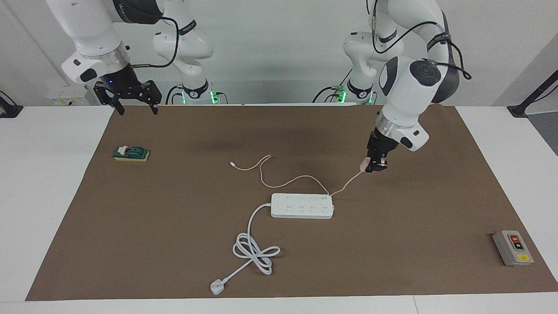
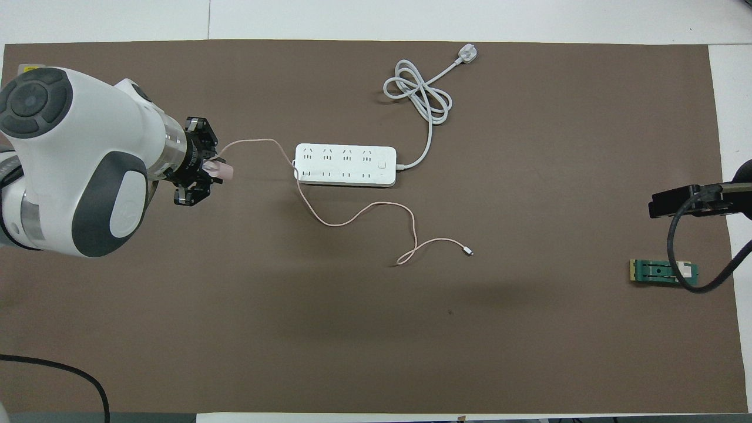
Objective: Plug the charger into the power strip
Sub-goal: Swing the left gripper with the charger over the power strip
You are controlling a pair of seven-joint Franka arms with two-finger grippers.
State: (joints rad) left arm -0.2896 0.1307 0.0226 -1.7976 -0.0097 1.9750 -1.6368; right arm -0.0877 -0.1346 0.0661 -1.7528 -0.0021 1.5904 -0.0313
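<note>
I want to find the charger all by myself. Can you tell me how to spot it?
Start at the long white power strip in the middle of the brown mat. Follow the thin pink cable that crosses its end up to the left gripper, raised above the mat toward the left arm's end of the table. The small pale pink cube pinched there is the charger; the other plug is white, on a thick cord.
</note>
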